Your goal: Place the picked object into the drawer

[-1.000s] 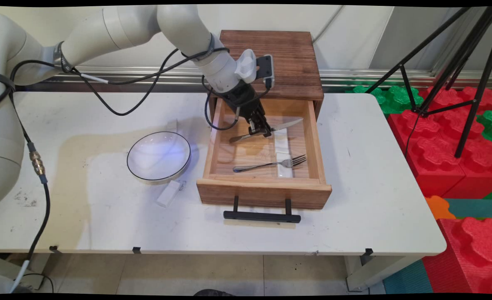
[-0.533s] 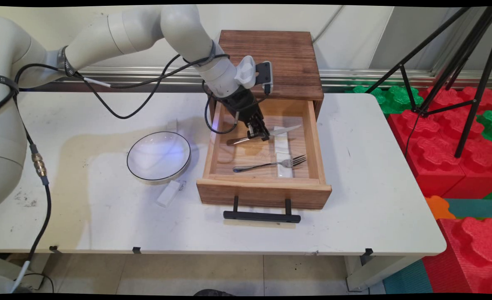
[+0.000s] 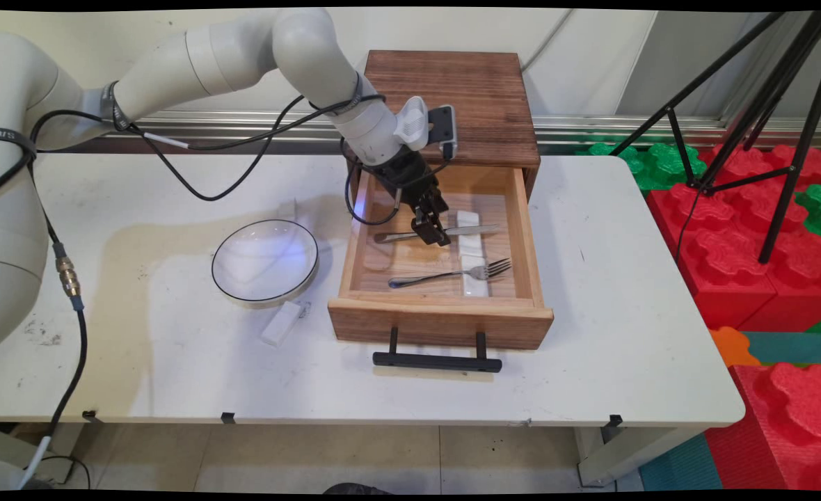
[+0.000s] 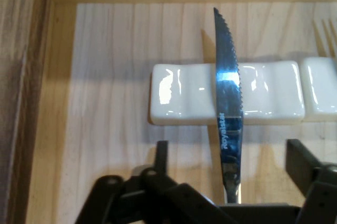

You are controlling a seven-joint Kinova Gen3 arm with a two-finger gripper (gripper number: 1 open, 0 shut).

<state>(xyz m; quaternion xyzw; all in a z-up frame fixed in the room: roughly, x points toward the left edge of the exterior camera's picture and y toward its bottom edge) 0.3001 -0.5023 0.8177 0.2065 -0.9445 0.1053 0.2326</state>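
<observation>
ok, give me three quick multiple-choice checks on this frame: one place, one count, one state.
1. Where does the knife lie?
A on the plate
B across the white rest in the drawer
C on the table

2. Cutlery pieces in the drawer?
A one
B two
C three

3. The gripper is:
A open
B shut on a spoon
C out of view

Answers:
1. B, the blade crosses the rest.
2. B, only the knife and the fork are there.
3. A, the fingers stand apart either side of the knife.
</observation>
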